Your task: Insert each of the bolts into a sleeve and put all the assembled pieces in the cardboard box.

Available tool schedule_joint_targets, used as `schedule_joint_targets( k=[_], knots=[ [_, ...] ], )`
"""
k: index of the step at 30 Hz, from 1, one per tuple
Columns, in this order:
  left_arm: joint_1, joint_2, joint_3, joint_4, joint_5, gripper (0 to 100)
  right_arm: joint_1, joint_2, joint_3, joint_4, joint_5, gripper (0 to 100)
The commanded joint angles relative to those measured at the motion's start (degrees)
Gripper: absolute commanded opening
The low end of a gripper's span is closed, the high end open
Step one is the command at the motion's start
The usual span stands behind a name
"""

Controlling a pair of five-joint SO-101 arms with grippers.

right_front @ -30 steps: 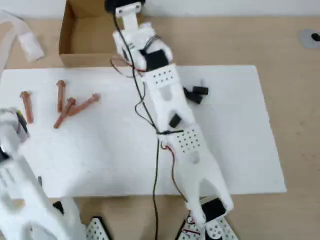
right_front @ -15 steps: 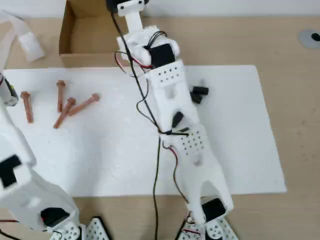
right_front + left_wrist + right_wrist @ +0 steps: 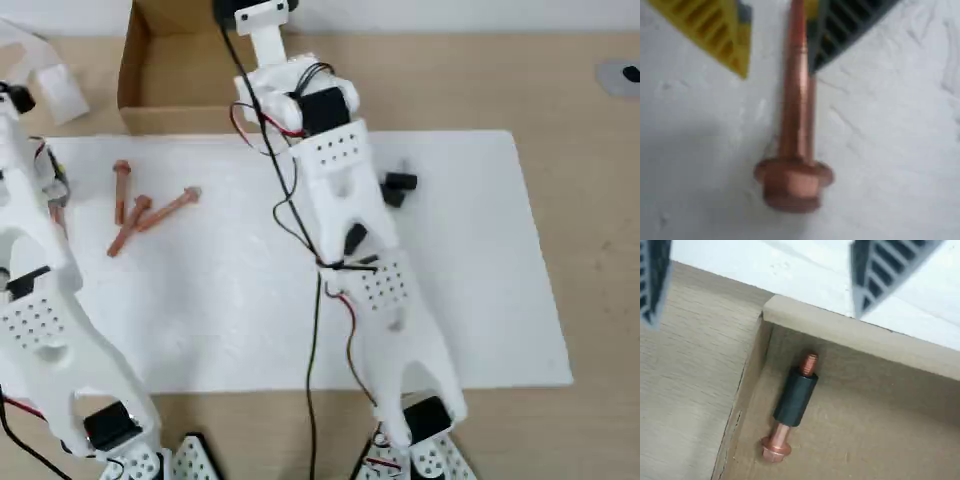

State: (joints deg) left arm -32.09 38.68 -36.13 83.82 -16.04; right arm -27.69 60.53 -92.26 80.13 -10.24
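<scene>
A copper bolt point(image 3: 795, 140) lies on the white foam sheet point(image 3: 450, 300). Its shaft runs between the fingers of my left gripper point(image 3: 777, 55), which is open; the yellow finger point(image 3: 710, 30) stands clear of the shaft and the black finger point(image 3: 850, 25) is right beside it. Three more bolts point(image 3: 140, 212) lie loose near my left arm point(image 3: 35, 270). Two black sleeves point(image 3: 395, 187) rest beside my right arm point(image 3: 340, 190). My right gripper point(image 3: 755, 317) hangs open over the cardboard box point(image 3: 165, 80). One bolt with a sleeve on it point(image 3: 792, 405) lies in the box's corner.
The wooden tabletop point(image 3: 580, 110) surrounds the foam sheet. A white strip point(image 3: 55, 85) lies left of the box. A dark round object point(image 3: 625, 75) sits at the far right edge. Cables point(image 3: 300, 240) trail along the right arm.
My left arm has swung up along the sheet's left side and now covers the far-left bolt. The right arm shifted slightly over the box, then held still.
</scene>
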Motion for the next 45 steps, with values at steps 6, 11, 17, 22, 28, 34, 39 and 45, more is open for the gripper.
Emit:
schedule_joint_targets(
  k=[6, 11, 17, 22, 28, 34, 39, 45],
  knots=[
    [-0.7, -0.8, -1.3, -4.8, 0.4, 9, -0.6, -5.2, -2.6, 0.1, -0.5, 28.9],
    [-1.0, -0.7, -1.2, -5.5, 0.0, 9, -0.6, -5.2, -2.6, 0.1, -0.5, 29.2],
    [-0.5, 3.6, -1.8, -8.1, 0.0, 9, -0.6, -5.2, -2.6, 0.1, -0.5, 29.2],
    [-0.8, 7.3, -1.8, -9.1, 0.3, 9, -0.6, -5.2, -2.6, 0.1, -0.5, 29.1],
    [-0.4, 11.7, -1.8, -11.3, 0.0, 9, -0.6, -5.2, -2.6, 0.1, -0.5, 28.9],
    [-1.1, 14.6, -1.5, -10.7, -0.1, 1, -0.6, -5.2, -2.8, 4.7, -0.5, 28.9],
    [-1.5, 15.2, -1.8, -6.3, -3.3, 1, -0.6, -6.7, -3.2, 12.9, -0.6, 28.9],
    [-1.6, 10.2, -14.6, 6.8, -7.6, 1, 2.1, -13.9, -1.9, 22.5, -7.6, 28.9]
  ],
)
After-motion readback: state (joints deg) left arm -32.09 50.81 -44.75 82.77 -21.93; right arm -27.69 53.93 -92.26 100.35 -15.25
